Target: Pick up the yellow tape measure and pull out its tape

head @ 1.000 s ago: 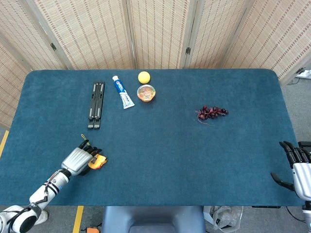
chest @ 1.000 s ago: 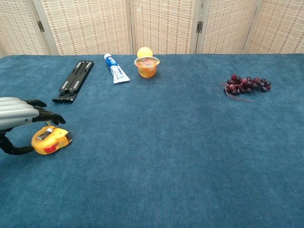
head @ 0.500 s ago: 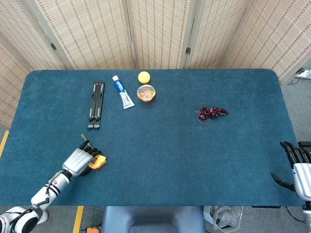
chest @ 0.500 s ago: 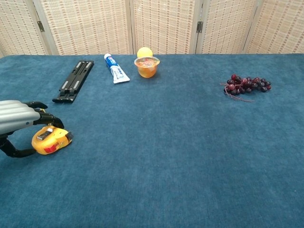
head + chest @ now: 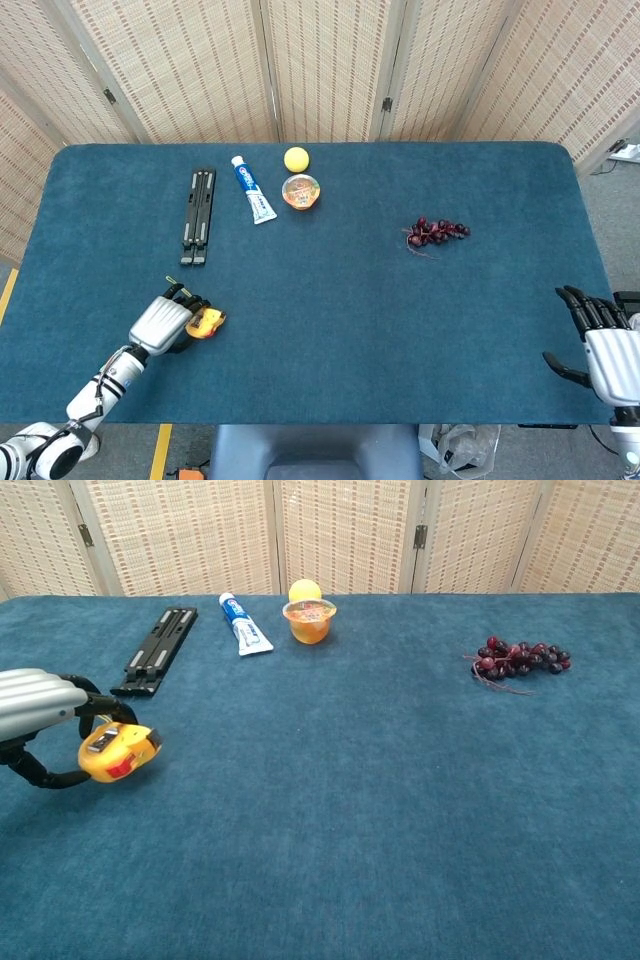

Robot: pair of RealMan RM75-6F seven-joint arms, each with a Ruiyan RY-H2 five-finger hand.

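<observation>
The left hand (image 5: 45,720) holds the yellow tape measure (image 5: 115,752) at eight o'clock of the surface (image 5: 330,300); pulling the tape remains. The right hand (image 5: 600,345) waits empty, fingers spread.

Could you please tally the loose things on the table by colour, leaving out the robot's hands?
Yellow: 2 (tape measure, ball)
Black: 1 (folded stand)
White and blue: 1 (tube)
Orange: 1 (cup)
Dark red: 1 (grapes)
Total: 6
</observation>
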